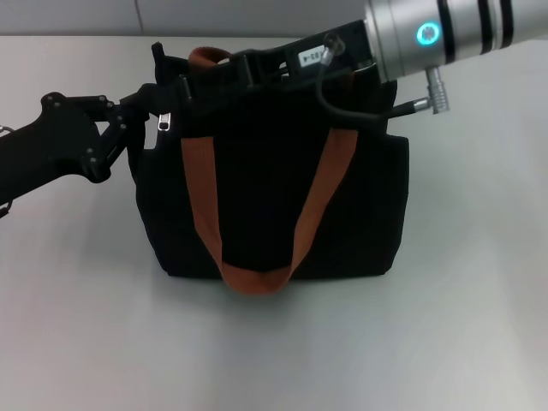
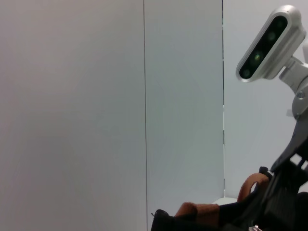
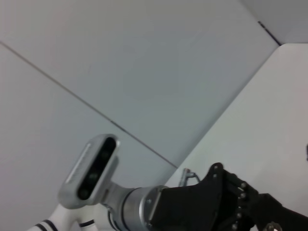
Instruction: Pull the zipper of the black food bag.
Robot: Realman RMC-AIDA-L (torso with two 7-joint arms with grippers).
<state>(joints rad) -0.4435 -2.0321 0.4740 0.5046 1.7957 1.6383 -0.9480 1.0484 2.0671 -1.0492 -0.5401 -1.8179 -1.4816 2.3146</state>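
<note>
The black food bag (image 1: 274, 197) stands upright in the middle of the table, its rust-orange strap handles (image 1: 257, 278) hanging down its front. The zipper's silver pull tab (image 1: 165, 122) hangs at the bag's top left corner. My left gripper (image 1: 147, 107) reaches in from the left and is closed on that corner's edge, right beside the tab. My right gripper (image 1: 193, 84) lies along the bag's top edge, coming from the upper right; its fingers are hidden against the black fabric. The left wrist view shows a strap (image 2: 197, 211) and the right gripper's body (image 2: 284, 192).
The white table (image 1: 274, 360) surrounds the bag, with a pale wall behind it. The right arm's silver forearm (image 1: 445, 30) and its cable hang over the bag's top right. The right wrist view shows the left arm's wrist camera (image 3: 91, 168).
</note>
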